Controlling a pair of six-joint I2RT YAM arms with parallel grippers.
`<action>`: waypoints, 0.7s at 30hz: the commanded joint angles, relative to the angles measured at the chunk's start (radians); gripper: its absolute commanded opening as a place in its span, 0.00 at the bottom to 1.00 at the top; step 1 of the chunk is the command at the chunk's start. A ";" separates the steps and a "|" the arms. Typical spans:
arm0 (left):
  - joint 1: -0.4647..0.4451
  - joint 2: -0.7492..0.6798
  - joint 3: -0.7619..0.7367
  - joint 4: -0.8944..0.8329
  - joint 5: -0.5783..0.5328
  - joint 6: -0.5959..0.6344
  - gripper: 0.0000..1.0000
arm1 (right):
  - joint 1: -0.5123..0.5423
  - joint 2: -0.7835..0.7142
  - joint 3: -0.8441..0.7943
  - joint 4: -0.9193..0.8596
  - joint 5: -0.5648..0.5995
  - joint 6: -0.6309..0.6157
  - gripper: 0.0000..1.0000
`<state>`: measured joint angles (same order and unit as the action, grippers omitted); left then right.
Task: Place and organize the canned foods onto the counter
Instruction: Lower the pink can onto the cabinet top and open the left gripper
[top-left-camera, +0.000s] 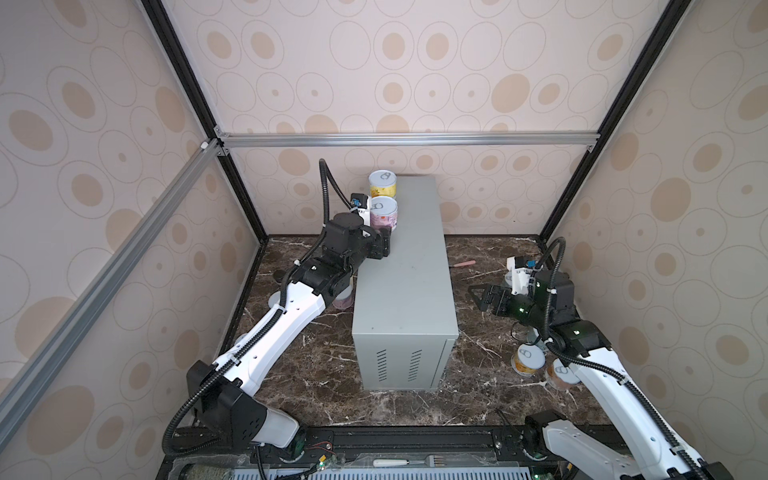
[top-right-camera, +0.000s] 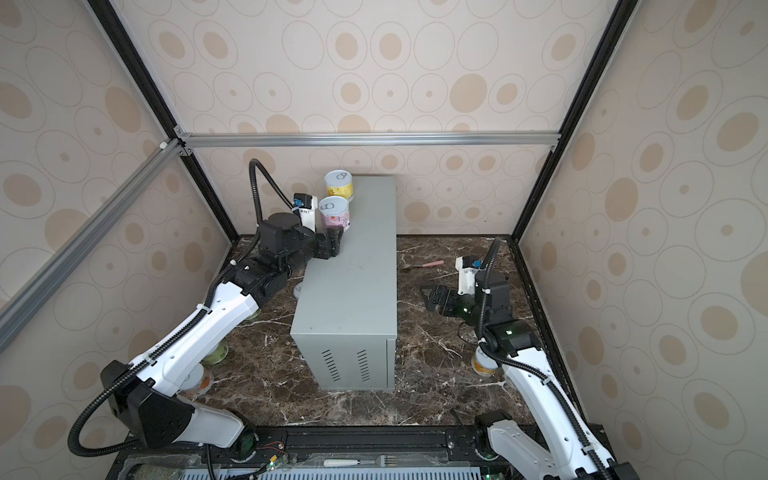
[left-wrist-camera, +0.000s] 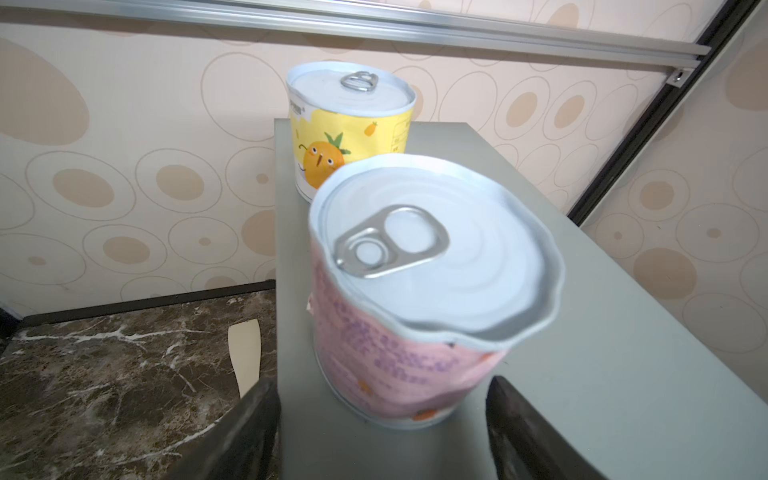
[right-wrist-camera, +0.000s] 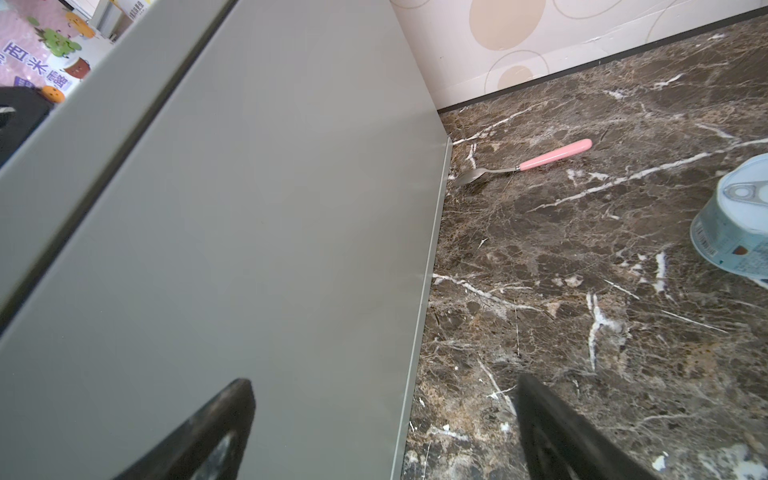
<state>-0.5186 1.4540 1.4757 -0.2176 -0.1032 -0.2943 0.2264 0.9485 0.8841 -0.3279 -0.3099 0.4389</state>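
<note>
Under the left arm, a green-labelled can (top-right-camera: 216, 353) and a second can (top-right-camera: 198, 380) stand on the dark marble surface (top-left-camera: 316, 374), well behind the left gripper (top-left-camera: 385, 240). That gripper hovers at the left edge of the counter (top-left-camera: 407, 274) with its jaws apart. In the left wrist view its fingers (left-wrist-camera: 249, 419) flank the foot of the pink can (left-wrist-camera: 415, 291) without clamping it. The pink can stands upright on the counter just ahead of the fingertips. The yellow pineapple can (left-wrist-camera: 349, 124) stands upright beyond it, at the counter's far corner.

Right of the counter, a pink-handled spoon (right-wrist-camera: 540, 160) lies on the marble ahead of the right gripper (top-left-camera: 478, 300), which is wide open and empty, facing the counter's side. A light blue can (right-wrist-camera: 735, 216) stands off to its side. A yellow-labelled can (top-left-camera: 527, 361) and an orange-toned can (top-left-camera: 561, 374) stand behind it, beneath the right arm.
</note>
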 joint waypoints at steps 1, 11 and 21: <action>0.028 0.030 0.046 0.018 0.002 -0.024 0.77 | 0.007 0.020 -0.023 0.039 0.000 -0.008 1.00; 0.064 0.131 0.119 0.037 0.070 -0.021 0.76 | 0.007 0.092 -0.027 0.092 -0.009 -0.011 1.00; 0.066 0.142 0.151 0.006 0.100 0.002 0.82 | 0.007 0.129 -0.024 0.117 -0.005 0.004 1.00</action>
<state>-0.4561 1.6028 1.6054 -0.1715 -0.0288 -0.3096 0.2264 1.0756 0.8608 -0.2379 -0.3138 0.4397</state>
